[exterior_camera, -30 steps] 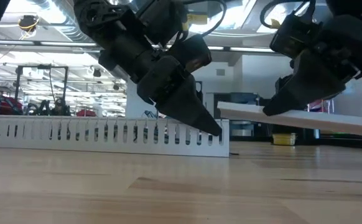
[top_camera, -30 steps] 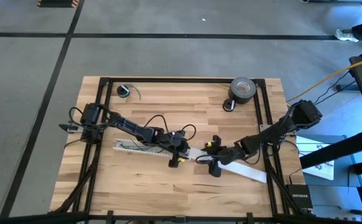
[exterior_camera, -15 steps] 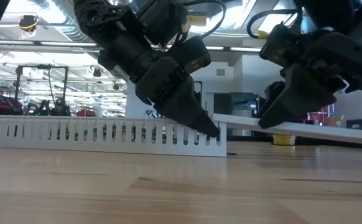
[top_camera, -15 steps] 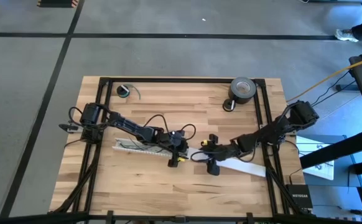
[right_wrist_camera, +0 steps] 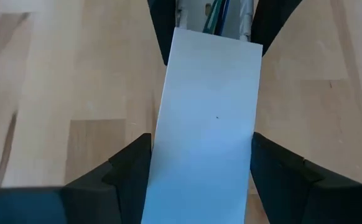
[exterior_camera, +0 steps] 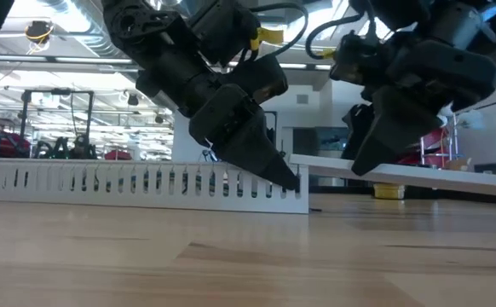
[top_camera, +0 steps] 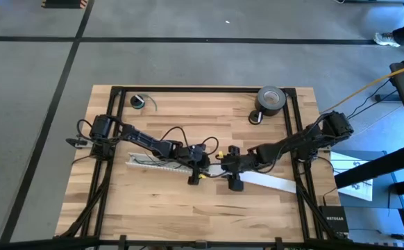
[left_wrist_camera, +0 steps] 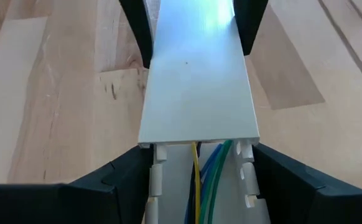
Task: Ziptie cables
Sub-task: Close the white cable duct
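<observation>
Since the earlier frame, right gripper [top_camera: 231, 169] has carried the flat white cover [top_camera: 268, 182] toward the table's centre, meeting the left gripper [top_camera: 200, 165]. Low view: left fingers [exterior_camera: 269, 162] clamp the slotted duct [exterior_camera: 137, 188]. Wrist views: both jaws grip; cables [left_wrist_camera: 206, 177] lie inside the duct.

A workshop hall: grey concrete floor [top_camera: 188, 62] with black lines, ceiling ducts [exterior_camera: 52, 21], racks [exterior_camera: 56, 119] beyond.
</observation>
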{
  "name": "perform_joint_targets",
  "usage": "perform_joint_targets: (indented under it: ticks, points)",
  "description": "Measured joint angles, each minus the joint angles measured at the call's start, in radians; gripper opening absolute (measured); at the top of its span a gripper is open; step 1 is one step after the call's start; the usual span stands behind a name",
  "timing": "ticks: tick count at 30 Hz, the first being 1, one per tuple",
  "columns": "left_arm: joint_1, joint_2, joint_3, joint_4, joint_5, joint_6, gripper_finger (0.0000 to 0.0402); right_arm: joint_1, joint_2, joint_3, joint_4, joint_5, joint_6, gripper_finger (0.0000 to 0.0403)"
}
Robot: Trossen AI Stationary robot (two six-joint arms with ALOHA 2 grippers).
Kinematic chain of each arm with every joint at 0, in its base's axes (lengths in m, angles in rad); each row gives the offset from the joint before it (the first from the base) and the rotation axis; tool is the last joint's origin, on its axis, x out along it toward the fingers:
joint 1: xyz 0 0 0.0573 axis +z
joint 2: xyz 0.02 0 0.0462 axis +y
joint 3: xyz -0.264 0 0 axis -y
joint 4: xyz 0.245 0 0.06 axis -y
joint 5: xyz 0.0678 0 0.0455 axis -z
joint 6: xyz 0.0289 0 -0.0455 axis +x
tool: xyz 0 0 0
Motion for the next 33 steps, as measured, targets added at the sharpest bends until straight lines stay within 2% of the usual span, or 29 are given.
perform_joint_targets:
  ticks: [14, 22, 33]
  points:
    - [-0.001, 0.0, -0.001, -0.008, 0.01, 0.003, 0.0226, -0.012, 0.119, 0.162, -0.149, 0.013, -0.101, 0.0218]
    - [0.0, 0.003, 0.001, 0.006, -0.006, 0.001, 0.0226, -0.036, 0.124, 0.244, -0.297, 0.018, -0.041, 0.0217]
    - [-0.001, 0.003, 0.004, 0.008, 0.009, 0.001, 0.0226, -0.011, 0.111, 0.247, -0.325, 0.018, 0.007, 0.0217]
